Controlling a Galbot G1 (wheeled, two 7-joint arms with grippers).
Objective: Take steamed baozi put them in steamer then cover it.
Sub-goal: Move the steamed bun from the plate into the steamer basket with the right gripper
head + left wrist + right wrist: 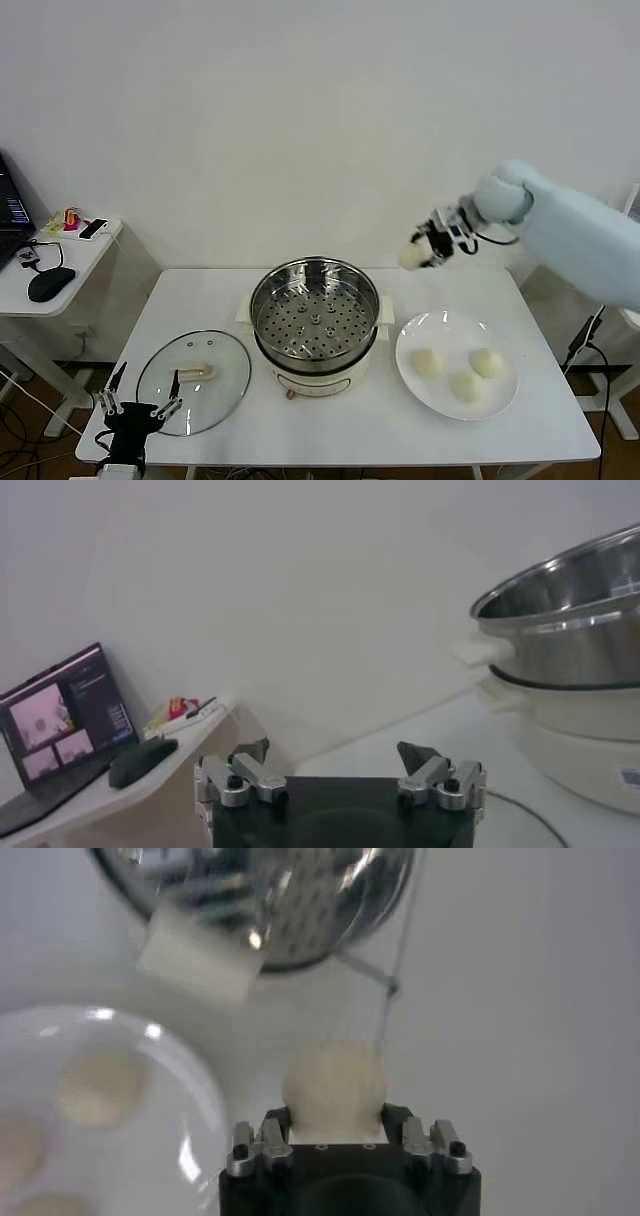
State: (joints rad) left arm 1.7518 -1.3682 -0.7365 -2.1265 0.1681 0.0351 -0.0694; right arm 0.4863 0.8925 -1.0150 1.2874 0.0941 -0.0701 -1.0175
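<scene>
While the left gripper (138, 408) waits with fingers spread at the table's (200, 290) near edge, just beside the lid (193, 381), the lid lies flat to the left of the steamer (315, 318), handle up. The steamer stands open at the table's middle, its perforated tray bare. Right of the steamer a plate (500, 395) carries three buns (468, 385), close together. Farthest off, above and behind the steamer's right rim, the right gripper (335, 1120) pinches a fourth bun (334, 1086) between its fingers, held in the air well clear of the table.

The bun is soft and round: a hard squeeze could dent it, and a loose hold could let it slip during the carry, likely landing on the table between steamer and plate. Releasing it too near the rim could leave it resting on the edge and later foul the lid.

From the head view the right fingers are small and hard to make out; the steamer's base is partly cut off in the left wrist view
</scene>
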